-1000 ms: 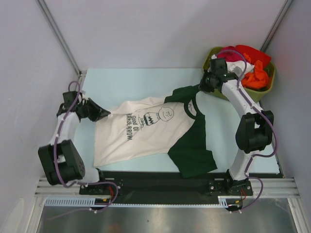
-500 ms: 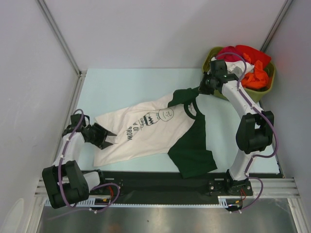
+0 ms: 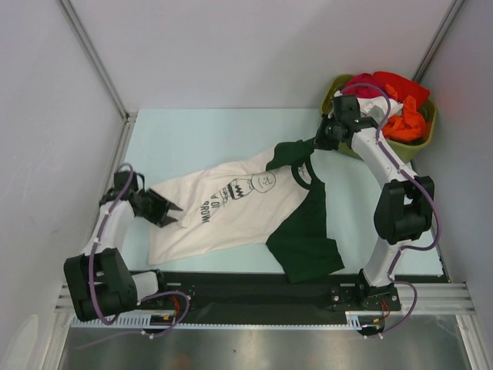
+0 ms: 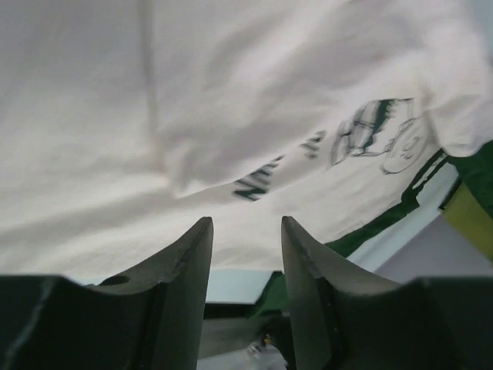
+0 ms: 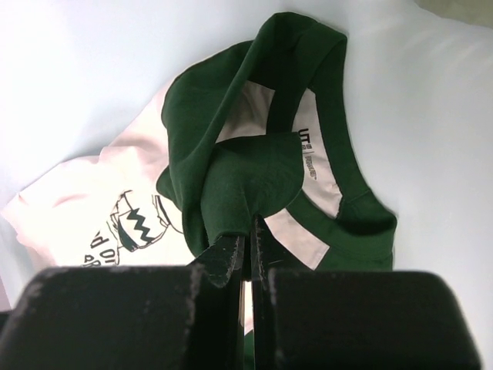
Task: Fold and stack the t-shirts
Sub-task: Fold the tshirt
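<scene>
A t-shirt [image 3: 231, 212], cream-white with black lettering and dark green sleeves, lies crumpled across the middle of the table. Its left part is folded over some of the print. My left gripper [image 3: 174, 213] stands open over the shirt's left part. In the left wrist view, the left gripper [image 4: 245, 231] has nothing between its fingers [image 4: 187, 262], and the cream cloth [image 4: 231, 100] lies just ahead. My right gripper [image 3: 320, 142] is shut on the far green sleeve [image 3: 296, 150]. In the right wrist view, the right gripper [image 5: 248, 231] pinches a bunch of that sleeve [image 5: 246, 177] beside the collar [image 5: 331, 193].
An olive-green tub [image 3: 427, 132] at the far right corner holds red and orange garments [image 3: 404, 104], right behind my right arm. A black strip [image 3: 231, 281] runs along the table's near edge. Grey walls close in the left and right sides.
My left gripper let go of the shirt's left edge, opened and swung down toward the near left. The released cloth slumped and covers part of the lettering. The right gripper kept still.
</scene>
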Robot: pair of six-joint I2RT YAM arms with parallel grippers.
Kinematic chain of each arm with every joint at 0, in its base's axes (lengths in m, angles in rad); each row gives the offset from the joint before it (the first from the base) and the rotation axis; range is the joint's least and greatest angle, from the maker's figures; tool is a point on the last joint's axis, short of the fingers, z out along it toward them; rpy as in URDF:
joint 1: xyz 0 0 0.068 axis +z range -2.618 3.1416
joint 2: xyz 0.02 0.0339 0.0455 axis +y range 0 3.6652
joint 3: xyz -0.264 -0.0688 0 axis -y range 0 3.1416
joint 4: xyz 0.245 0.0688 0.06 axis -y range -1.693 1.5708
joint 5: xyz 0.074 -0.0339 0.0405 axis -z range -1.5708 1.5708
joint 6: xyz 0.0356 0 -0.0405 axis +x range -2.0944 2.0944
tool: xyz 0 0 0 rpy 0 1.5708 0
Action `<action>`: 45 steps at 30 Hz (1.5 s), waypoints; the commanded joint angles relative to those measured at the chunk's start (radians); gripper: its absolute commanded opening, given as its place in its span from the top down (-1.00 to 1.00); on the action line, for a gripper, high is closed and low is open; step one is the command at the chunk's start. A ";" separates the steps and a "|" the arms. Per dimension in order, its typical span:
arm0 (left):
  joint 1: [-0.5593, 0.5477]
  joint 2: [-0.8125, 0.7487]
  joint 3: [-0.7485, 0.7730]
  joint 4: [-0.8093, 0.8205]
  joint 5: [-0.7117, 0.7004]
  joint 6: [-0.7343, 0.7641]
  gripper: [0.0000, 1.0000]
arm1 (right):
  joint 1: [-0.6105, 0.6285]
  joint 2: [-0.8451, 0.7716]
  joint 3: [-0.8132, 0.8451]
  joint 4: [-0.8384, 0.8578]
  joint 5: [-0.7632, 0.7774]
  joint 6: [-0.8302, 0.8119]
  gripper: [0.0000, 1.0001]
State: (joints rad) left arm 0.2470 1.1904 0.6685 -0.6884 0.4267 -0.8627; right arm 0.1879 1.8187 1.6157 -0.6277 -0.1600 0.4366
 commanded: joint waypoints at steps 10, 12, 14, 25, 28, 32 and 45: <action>-0.483 0.270 0.480 -0.325 -0.611 0.340 0.10 | 0.005 -0.025 -0.010 0.058 -0.059 0.007 1.00; -0.540 0.284 0.488 -0.341 -0.660 0.356 0.07 | 0.005 -0.036 -0.025 0.066 -0.062 0.005 1.00; -0.558 0.294 0.493 -0.362 -0.684 0.367 0.03 | 0.002 -0.044 -0.036 0.077 -0.067 0.002 1.00; -0.565 0.359 0.418 -0.286 -0.639 0.381 0.08 | -0.007 -0.058 -0.060 0.085 -0.088 -0.007 1.00; -0.565 0.368 0.408 -0.277 -0.623 0.386 0.02 | -0.005 -0.058 -0.060 0.085 -0.092 -0.007 1.00; -0.565 0.388 0.390 -0.258 -0.623 0.402 -0.04 | -0.005 -0.055 -0.060 0.091 -0.095 -0.007 1.00; -0.563 0.497 0.408 -0.200 -0.637 0.441 0.18 | -0.007 -0.062 -0.068 0.098 -0.082 -0.013 1.00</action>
State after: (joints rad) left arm -0.3176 1.6768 1.0554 -0.9104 -0.1993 -0.4496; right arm 0.1856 1.8141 1.5513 -0.5575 -0.2428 0.4335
